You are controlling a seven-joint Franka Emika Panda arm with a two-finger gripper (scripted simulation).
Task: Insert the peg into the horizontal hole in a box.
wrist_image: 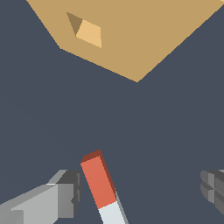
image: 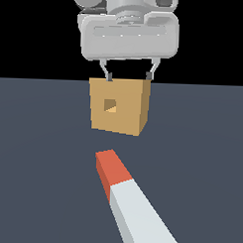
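No readable text, labels or numbers anywhere.

Pegs: one peg (image: 133, 206), a single bar with one red-orange end and one pale grey-white stretch.
Boxes: one tan box (image: 119, 105).
Holes: one square hole (image: 110, 105), in the box face that the exterior view sees.
Arms: one.
Grippers: one gripper (image: 130, 73).
Fingers: two fingers (wrist_image: 65, 192), standing apart, one on either side of the peg's red end in the wrist view.
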